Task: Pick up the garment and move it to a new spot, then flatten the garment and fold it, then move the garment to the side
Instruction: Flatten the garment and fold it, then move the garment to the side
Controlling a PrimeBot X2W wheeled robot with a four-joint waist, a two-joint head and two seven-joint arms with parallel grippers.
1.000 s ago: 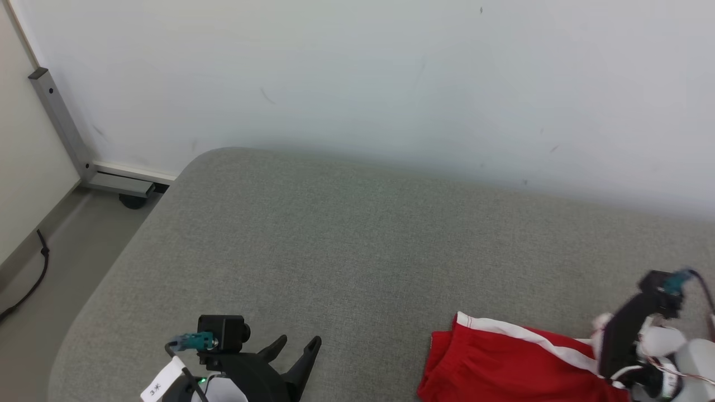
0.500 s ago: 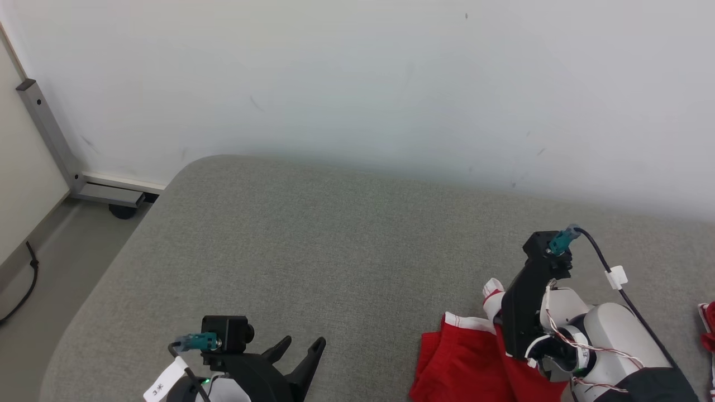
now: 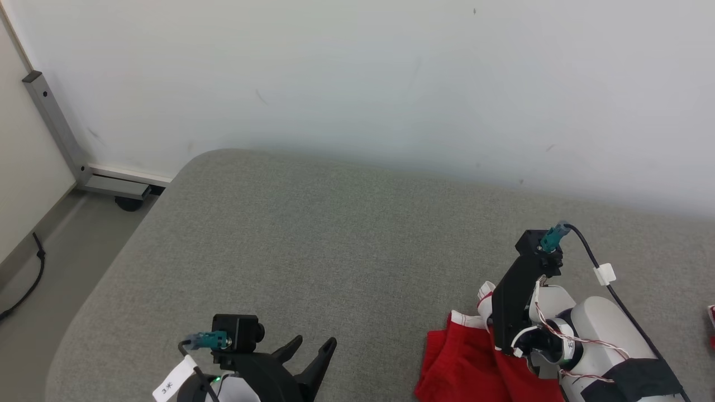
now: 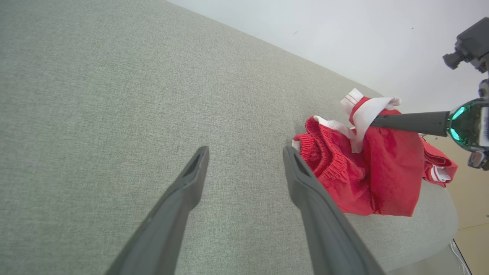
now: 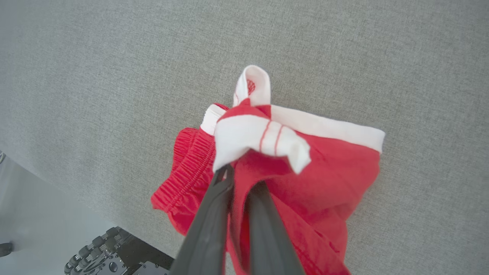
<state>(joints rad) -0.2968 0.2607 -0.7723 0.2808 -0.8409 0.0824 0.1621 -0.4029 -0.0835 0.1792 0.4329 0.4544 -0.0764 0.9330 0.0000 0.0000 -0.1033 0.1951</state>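
Observation:
The garment (image 3: 458,363) is a pair of red shorts with white trim, bunched on the grey cushion (image 3: 335,234) at the lower right of the head view. My right gripper (image 5: 238,175) is shut on its red cloth just under a white hem fold (image 5: 259,141), which is lifted above the rest. The left wrist view shows the garment (image 4: 366,172) to the right, with the right gripper (image 4: 373,121) reaching in from the side. My left gripper (image 3: 313,346) is open and holds nothing, low over the cushion, left of the garment (image 4: 245,151).
A white wall (image 3: 391,84) runs behind the cushion. The cushion's rounded corner and left edge drop to the floor, where a grey metal frame leg (image 3: 56,128) and a dark cable (image 3: 28,279) lie. In the right wrist view the robot's base (image 5: 114,256) shows below the cushion edge.
My right gripper has carried the garment's hem left and further onto the cushion, and the flat shorts have bunched up under it. The left gripper has stayed open and in place.

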